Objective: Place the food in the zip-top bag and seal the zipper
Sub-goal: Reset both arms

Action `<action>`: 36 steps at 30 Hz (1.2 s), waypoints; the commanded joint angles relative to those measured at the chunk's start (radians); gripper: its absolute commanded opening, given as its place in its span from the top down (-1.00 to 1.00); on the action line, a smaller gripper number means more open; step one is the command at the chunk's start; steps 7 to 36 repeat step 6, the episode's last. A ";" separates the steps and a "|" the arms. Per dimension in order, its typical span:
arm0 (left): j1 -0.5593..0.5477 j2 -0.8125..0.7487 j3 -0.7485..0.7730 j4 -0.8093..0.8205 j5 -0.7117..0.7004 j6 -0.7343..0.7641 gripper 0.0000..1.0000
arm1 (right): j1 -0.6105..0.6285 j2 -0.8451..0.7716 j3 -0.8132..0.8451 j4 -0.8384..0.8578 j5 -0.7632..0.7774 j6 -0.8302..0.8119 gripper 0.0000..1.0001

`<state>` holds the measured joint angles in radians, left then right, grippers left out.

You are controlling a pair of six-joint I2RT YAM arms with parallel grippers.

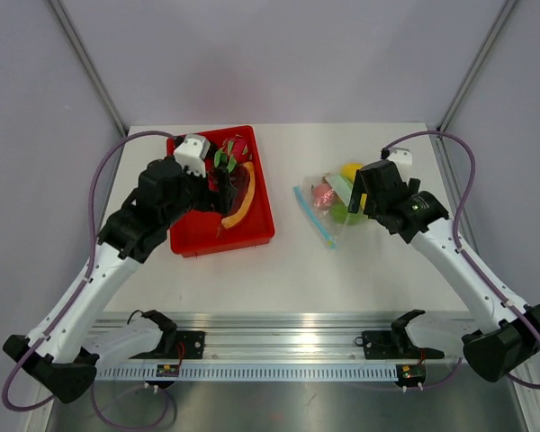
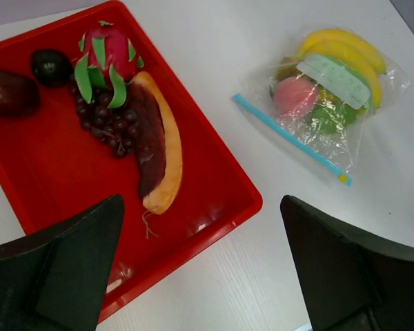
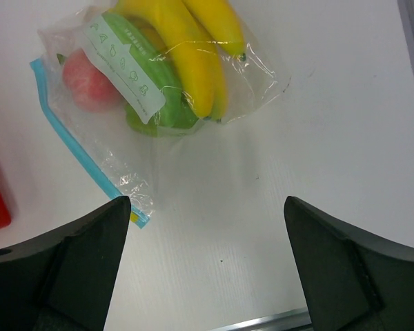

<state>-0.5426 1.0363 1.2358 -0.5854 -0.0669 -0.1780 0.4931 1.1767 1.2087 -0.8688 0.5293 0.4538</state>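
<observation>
The clear zip-top bag [image 1: 335, 205] lies on the white table right of centre. It holds a yellow banana bunch [image 3: 186, 48], a green piece [image 3: 162, 110] and a pink-red fruit [image 3: 90, 86]. Its blue-teal zipper [image 3: 76, 148] runs along the left edge. The bag also shows in the left wrist view [image 2: 331, 96]. In the red tray [image 1: 252, 225] lie a dragon fruit [image 2: 107, 58], purple grapes [image 2: 107, 124], a papaya slice [image 2: 162, 152] and two dark round fruits [image 2: 52, 67]. My left gripper [image 1: 218, 180] hovers open over the tray. My right gripper [image 1: 360, 200] hovers open over the bag's right side.
The table's near edge carries a metal rail [image 1: 279, 346] with the arm bases. Grey walls and slanted frame posts [image 1: 85, 63] stand around the back. Bare white table [image 1: 297, 270] lies between the tray and the bag.
</observation>
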 commanded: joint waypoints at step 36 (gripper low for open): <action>0.004 -0.125 -0.114 0.052 -0.125 -0.089 -0.98 | -0.004 -0.032 -0.001 0.039 0.041 0.051 -0.99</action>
